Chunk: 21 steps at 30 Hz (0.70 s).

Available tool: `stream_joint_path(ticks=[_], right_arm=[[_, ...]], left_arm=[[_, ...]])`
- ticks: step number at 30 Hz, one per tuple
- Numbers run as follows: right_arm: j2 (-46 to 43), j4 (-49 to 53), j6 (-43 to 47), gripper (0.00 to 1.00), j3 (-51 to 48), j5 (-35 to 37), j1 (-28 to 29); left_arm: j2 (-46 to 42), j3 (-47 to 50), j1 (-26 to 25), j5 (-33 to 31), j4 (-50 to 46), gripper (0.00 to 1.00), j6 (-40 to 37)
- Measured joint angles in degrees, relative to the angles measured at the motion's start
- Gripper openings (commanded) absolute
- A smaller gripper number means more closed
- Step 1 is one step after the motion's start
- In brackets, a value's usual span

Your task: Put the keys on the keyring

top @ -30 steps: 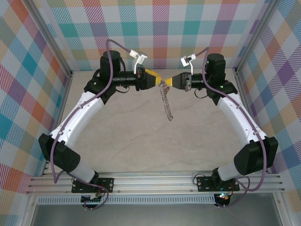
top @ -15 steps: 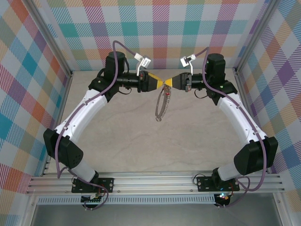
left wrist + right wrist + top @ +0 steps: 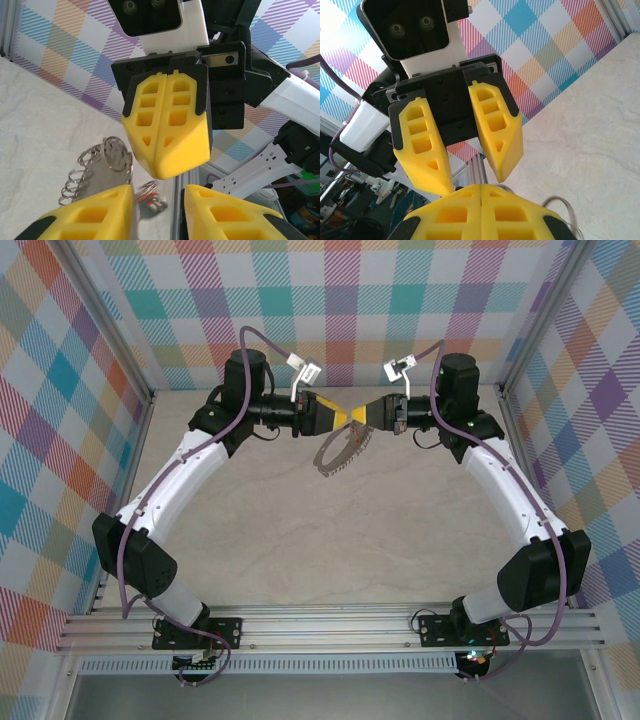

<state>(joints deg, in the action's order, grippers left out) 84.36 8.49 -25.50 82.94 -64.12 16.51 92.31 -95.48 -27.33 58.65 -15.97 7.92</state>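
Left arm (image 3: pixel 170 480) is rising from the near edge of the desk (image 3: pixel 300 530), running up the left side and bending inward. Its wrist is lying level along the far edge and pointing right.

Left tool (image 3: pixel 158 192) is standing spread, with a clear gap between its fingers and nothing pinched across it. The tip of the right tool is pointing into that gap. Judgement: this spread is leaving room to come in around a small part at the hand-over point.

Keyring (image 3: pixel 338 448) is hanging in the air near the middle of the far edge, off the desk and just under the point where the two tools are meeting. It is tilting down toward the left. In the left wrist view its loops are sitting just outside the left finger.

A small red-and-silver bit is showing low in the gap. This is probably the key (image 3: pixel 150 201), but it is too small to be sure, and I cannot tell whether it is on the ring.

Right tool (image 3: pixel 481 192) is pressed together. Judgement: it is pinching the keyring's rim and presenting it in the air so the other arm can work on it.

Right arm (image 3: pixel 510 490) is mirroring the left, coming up the right side with its wrist level and pointing left.
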Motion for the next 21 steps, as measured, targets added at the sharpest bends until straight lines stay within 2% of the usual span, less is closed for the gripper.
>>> stream_joint_path(ticks=[1,5,9,14,15,17,21], right_arm=[[0.04,-0.22,-0.15,0.00,0.00,-0.02,0.00],[0.07,-1.73,-0.63,0.00,-0.46,-0.02,0.00],[0.09,-2.23,-0.63,0.00,-1.64,0.35,0.00],[-0.02,-2.86,-0.81,0.00,-7.52,5.09,0.00],[-0.04,-2.91,-1.07,0.03,-9.60,6.99,0.00],[-0.04,-3.04,-1.90,0.20,-13.90,10.95,-0.07],[0.24,-3.06,-4.55,0.45,-22.29,19.74,-0.85]], left_arm=[[0.00,0.00,-0.02,0.17,0.02,0.20,0.09],[0.00,0.11,-0.59,0.44,0.26,0.19,0.15],[0.00,1.11,-1.09,-0.17,1.51,0.12,0.22],[-1.99,8.57,-1.09,-5.07,6.47,0.14,2.49],[-3.04,11.19,-1.09,-6.69,7.98,0.14,3.54],[-5.11,15.87,-1.09,-9.73,10.67,0.19,5.68],[-8.61,22.34,-1.09,-14.58,15.54,0.29,9.35]])
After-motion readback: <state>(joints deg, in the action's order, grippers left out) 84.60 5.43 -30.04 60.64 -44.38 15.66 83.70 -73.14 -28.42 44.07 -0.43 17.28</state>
